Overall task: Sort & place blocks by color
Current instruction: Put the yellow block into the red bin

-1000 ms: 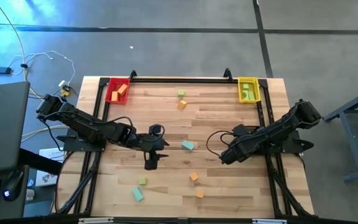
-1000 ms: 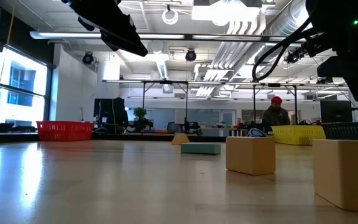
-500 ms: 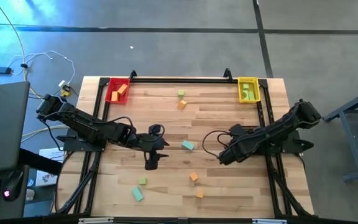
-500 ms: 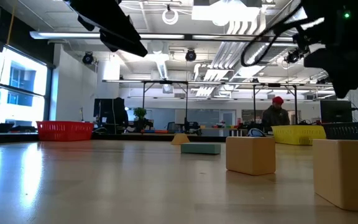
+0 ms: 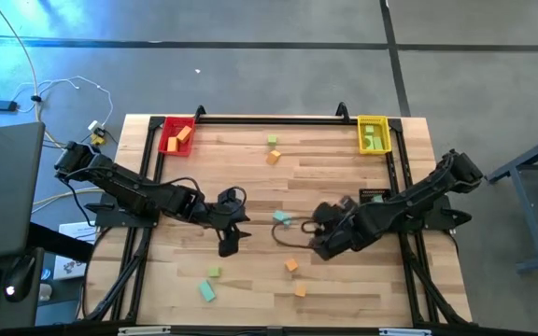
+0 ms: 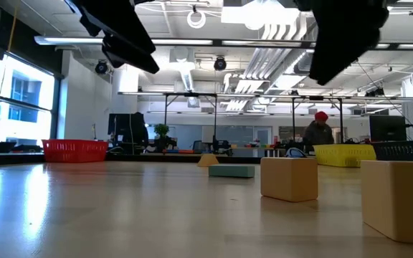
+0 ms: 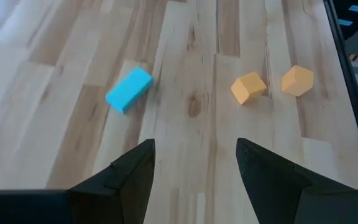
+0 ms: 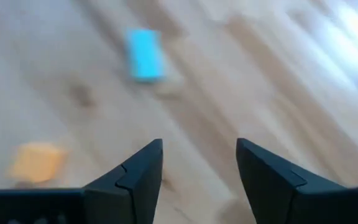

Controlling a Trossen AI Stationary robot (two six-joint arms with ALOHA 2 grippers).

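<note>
The wooden table [image 5: 344, 280] carries everything, and a black frame runs along its far edge and down both sides. At the far left corner sits the red tray [image 5: 169, 146], with orange blocks [image 5: 181, 136] lying in it; at the far right corner sits the yellow tray [image 5: 373, 121], with light green blocks [image 5: 374, 141] inside.

The two dark arms reach in from the side edges toward the table's middle. The left gripper [image 5: 229, 245] hangs over bare wood left of centre, its fingers [image 7: 132, 171] spread wide with nothing between them. The right gripper [image 5: 318, 245] hovers right of centre, its jaws also apart and empty.

Loose blocks are scattered over the table. A teal bar [image 5: 282, 218], short and flat-lying, rests near the middle, between the two grippers and touched by neither. Toward the far edge a small light green cube [image 5: 273, 140] sits just beside an orange cube [image 5: 273, 157]. Nearer the front edge lie two orange cubes [image 5: 291, 266], one behind the other, and toward the front left a light green cube [image 5: 214, 272] with a second teal bar [image 5: 207, 292] close by.
</note>
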